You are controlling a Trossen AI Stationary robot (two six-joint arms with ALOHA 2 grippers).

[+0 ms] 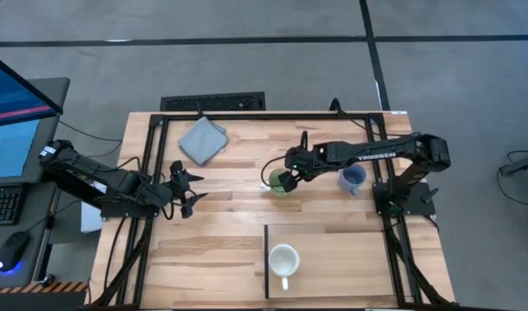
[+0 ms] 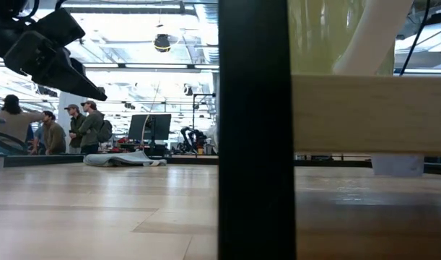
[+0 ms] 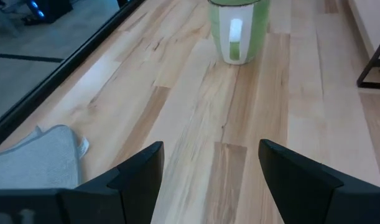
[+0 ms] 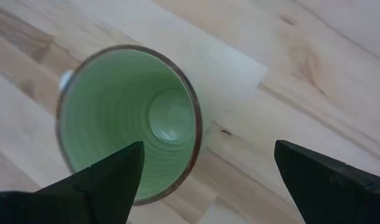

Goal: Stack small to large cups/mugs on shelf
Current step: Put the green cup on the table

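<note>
The fingers of the right gripper (image 4: 205,180) stand wide apart and empty, poised directly over the green mug (image 4: 130,121). One finger lines up over the mug's interior and the other over bare counter outside its rim, which looks like a set-up for pinching the wall of the mug, not spanning its whole mouth. The mug stands upright on the counter (image 1: 229,186), mouth open to the gripper, so a straight descent would probably be enough to take hold.

In the overhead view the right gripper (image 1: 287,177) sits over the green mug (image 1: 280,184) near the counter's middle, and the blue-grey mug (image 1: 353,179) waits just beside that arm, further toward the right edge. The left gripper (image 1: 187,191) rests well apart on the left side, its fingers also spread and holding nothing, pointed toward the green mug as if standing by and keeping clear of the working arm.

Nearer the front edge lies the shelf (image 1: 341,259), with the cream-white mug (image 1: 283,260) already standing on it alone, likely as the base of the stack.

Farthest off, the grey cloth (image 1: 201,140) lies by the back edge, out of the way.
</note>
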